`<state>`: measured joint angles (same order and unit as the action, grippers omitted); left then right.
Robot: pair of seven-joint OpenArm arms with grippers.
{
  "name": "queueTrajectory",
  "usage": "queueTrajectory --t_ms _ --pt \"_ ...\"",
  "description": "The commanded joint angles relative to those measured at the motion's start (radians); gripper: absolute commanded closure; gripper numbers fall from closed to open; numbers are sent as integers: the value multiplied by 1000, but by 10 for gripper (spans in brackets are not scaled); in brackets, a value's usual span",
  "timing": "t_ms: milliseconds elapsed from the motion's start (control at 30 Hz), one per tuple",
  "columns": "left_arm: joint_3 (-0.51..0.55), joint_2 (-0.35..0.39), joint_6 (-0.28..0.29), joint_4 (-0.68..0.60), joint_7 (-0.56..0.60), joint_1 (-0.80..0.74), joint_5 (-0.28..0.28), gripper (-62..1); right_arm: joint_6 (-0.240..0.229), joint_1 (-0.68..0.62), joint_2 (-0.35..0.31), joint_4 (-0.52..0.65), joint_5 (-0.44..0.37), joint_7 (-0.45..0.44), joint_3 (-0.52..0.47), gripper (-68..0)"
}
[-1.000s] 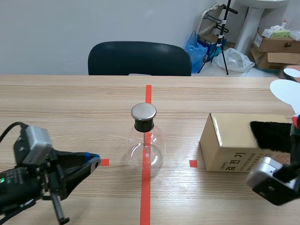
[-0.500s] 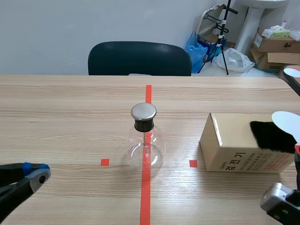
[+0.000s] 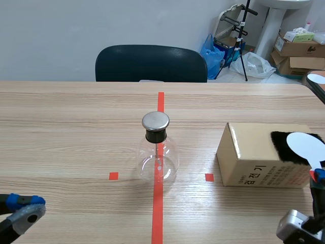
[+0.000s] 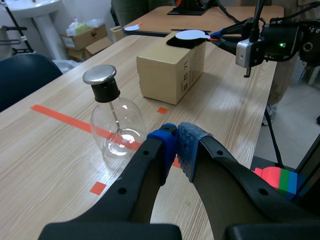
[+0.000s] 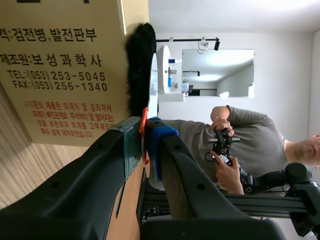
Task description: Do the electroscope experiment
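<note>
Left gripper (image 3: 21,212): raised and well to the left of the electroscope flask (image 3: 158,152), nearer the robot than it. In its wrist view the blue pads (image 4: 165,142) press together with nothing between them, so the gripper is clenched empty.

Electroscope flask: stands upright on the table (image 3: 76,117), on the red tape line. It is clear glass with a black stopper and a flat metal cap, and a thin rod runs down inside it.

Cardboard box (image 3: 254,152): on the table to the right of the flask, apart from it.

Fur cloth (image 3: 284,146): black, lying on top of the box at the end farther from the flask.

White disc (image 3: 304,145): over the fur cloth, right of the flask. I cannot tell whether it touches the fur.

Right gripper (image 3: 316,175): farthest right of the flask, below the disc. In its wrist view the fingers are clamped on the disc's thin orange-red handle (image 5: 143,131).
</note>
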<state>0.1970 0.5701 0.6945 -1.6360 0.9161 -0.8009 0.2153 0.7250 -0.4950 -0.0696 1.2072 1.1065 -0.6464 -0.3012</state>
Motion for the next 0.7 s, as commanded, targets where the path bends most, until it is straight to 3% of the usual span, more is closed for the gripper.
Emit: queueTrajectory --t_ms 0,67,133,167,233,500,667 --pt "-3 -5 2 -2 25 3 -8 -41 58 -4 -13 9 -7 0 -13 -10" --pt "-3 -5 2 -2 35 3 -8 -62 58 -4 -13 3 0 0 -13 -10" --pt "-3 -5 2 -2 35 3 9 -176 58 -3 -14 -4 9 0 -13 -10" --pt "-3 -5 2 -2 38 4 27 -295 58 -3 -14 -7 11 0 -13 -10" --pt "-5 -5 2 -1 38 3 40 -621 58 -3 -14 -16 11 1 -13 -10" --pt "-5 -5 2 -1 123 3 36 -623 58 -3 -13 -33 24 -3 -12 -10" --pt "-5 -5 2 -1 123 3 36 -623 58 -1 -16 -33 34 -83 -12 -10"
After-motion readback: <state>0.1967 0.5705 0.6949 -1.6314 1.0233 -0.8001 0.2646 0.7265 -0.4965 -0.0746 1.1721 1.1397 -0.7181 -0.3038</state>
